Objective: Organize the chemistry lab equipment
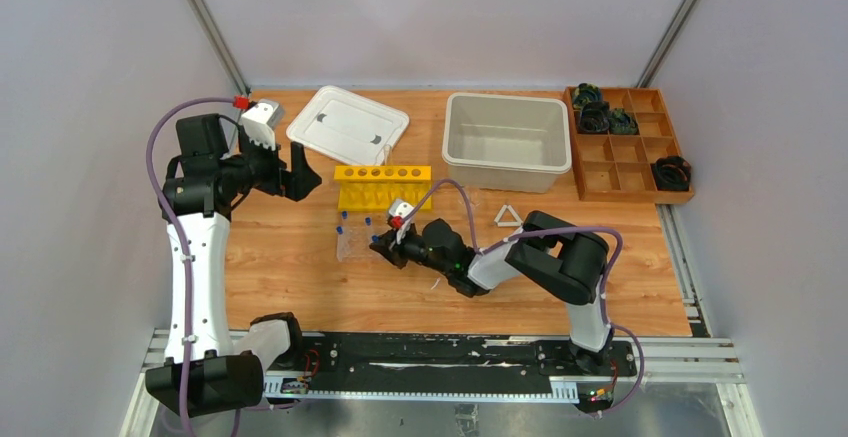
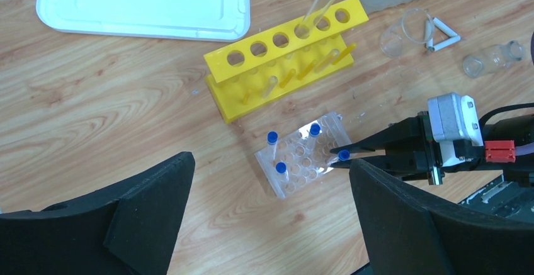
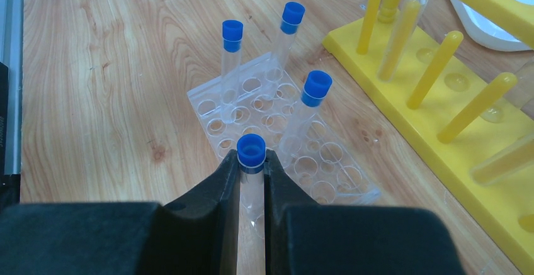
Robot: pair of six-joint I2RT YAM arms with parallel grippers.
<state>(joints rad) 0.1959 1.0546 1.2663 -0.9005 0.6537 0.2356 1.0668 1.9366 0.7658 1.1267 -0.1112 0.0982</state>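
My right gripper (image 3: 252, 162) is shut on a clear blue-capped tube (image 3: 251, 150), held upright over the near edge of the clear rack (image 3: 277, 136). Three more blue-capped tubes (image 3: 232, 36) stand in that rack. In the left wrist view the right gripper (image 2: 343, 156) holds the tube (image 2: 344, 155) at the clear rack (image 2: 302, 155). The yellow rack (image 2: 283, 55) stands behind it with a long clear tube (image 2: 321, 4) in it. My left gripper (image 2: 271, 218) is open and empty, raised at the left (image 1: 285, 172). Two glass vessels (image 2: 403, 33) (image 2: 494, 58) and a white triangle (image 2: 444, 33) lie to the right.
A white lid (image 1: 347, 122) and a white bin (image 1: 507, 142) stand at the back. A brown wooden compartment tray (image 1: 625, 142) with black parts is at the back right. The white triangle (image 1: 508, 217) lies on the table just in front of the bin.
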